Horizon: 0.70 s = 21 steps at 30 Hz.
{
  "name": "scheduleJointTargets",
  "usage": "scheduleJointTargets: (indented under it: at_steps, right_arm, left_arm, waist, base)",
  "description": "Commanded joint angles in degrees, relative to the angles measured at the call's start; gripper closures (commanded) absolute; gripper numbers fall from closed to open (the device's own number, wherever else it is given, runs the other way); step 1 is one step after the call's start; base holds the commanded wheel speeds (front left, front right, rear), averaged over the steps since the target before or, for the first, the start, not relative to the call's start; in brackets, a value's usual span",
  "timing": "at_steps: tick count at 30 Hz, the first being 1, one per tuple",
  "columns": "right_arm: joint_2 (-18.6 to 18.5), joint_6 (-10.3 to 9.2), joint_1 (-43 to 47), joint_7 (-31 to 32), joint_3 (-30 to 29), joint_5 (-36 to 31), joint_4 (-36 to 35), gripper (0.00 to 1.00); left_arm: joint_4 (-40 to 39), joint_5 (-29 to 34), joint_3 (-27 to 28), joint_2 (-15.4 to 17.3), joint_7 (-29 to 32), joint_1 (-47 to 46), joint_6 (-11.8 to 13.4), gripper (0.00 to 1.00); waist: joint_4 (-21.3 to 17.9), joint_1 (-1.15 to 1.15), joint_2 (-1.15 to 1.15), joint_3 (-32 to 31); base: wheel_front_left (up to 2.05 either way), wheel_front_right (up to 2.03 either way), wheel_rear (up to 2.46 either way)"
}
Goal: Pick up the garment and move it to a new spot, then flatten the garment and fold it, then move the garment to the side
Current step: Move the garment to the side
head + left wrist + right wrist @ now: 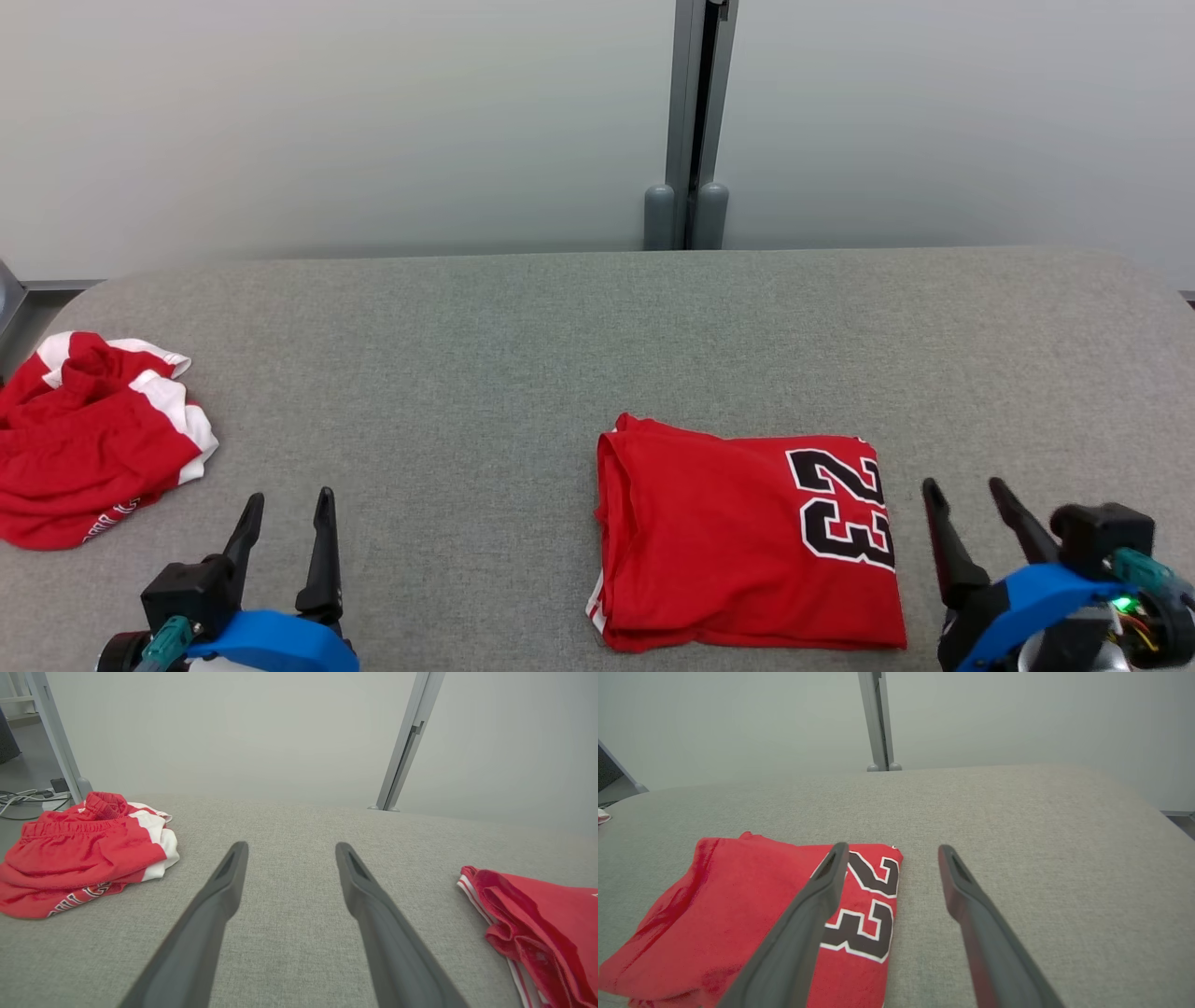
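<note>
Folded red jersey (747,546) lying lower centre-right, left gripper (288,515) and right gripper (963,502) both hanging released, crumpled red garment (89,439) sitting far left.

The table (560,355) is covered in grey woven cloth, matt and rough. The folded jersey (728,551) is made of smooth red cloth with a printed number, the crumpled garment (84,448) of red and white cloth. Matt dark plastic is seen on the fingers (219,905) of the left gripper (289,497) and right gripper (963,483); the post (691,112) is smooth metal.
</note>
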Motion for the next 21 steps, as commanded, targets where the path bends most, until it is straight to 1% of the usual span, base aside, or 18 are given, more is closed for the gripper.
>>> scheduleJointTargets:
  at_steps: [1,4,6,9,14,21]
  right_arm:
    - [0.0,0.03,-1.8,3.4,1.1,1.7,0.2,0.0]
    - [-0.1,0.02,-3.9,12.8,2.1,3.1,0.6,0.0]
    - [-0.1,0.03,-5.7,18.5,2.3,2.9,1.3,0.0]
    - [-0.1,0.02,-8.5,24.2,1.6,2.7,3.2,0.0]
    - [0.0,0.03,-11.7,27.8,0.9,3.9,10.0,0.0]
    - [-0.1,0.03,-14.8,28.9,2.0,4.7,19.7,0.0]
  left_arm:
    - [-0.3,-0.1,0.0,0.5,0.1,-1.3,0.3,0.0]
    - [-0.6,-0.2,-0.1,0.7,0.3,-1.7,0.3,0.0]
    - [-0.7,-0.3,-0.2,0.8,0.4,-2.5,0.4,0.0]
    - [-0.9,-0.3,-0.4,0.9,0.4,-3.5,0.4,0.0]
    - [-0.3,-0.5,-1.4,0.5,0.1,-5.5,0.2,0.0]
    - [0.6,-0.8,-1.9,0.5,-0.6,-6.9,0.0,0.0]
  waist:
    - [-0.1,0.0,0.0,0.3]
    - [-0.1,0.0,0.0,1.0]
    - [0.1,0.0,0.0,1.6]
    - [0.4,0.0,0.0,2.8]
    - [1.5,0.0,0.0,4.0]
    - [2.5,0.0,0.0,5.4]
  base:
    - [0.0,0.0,0.0]
    - [0.0,0.0,0.0]
    - [0.0,0.0,0.0]
    - [0.0,0.0,0.0]
    - [0.0,0.0,0.0]
    - [0.0,0.0,0.0]
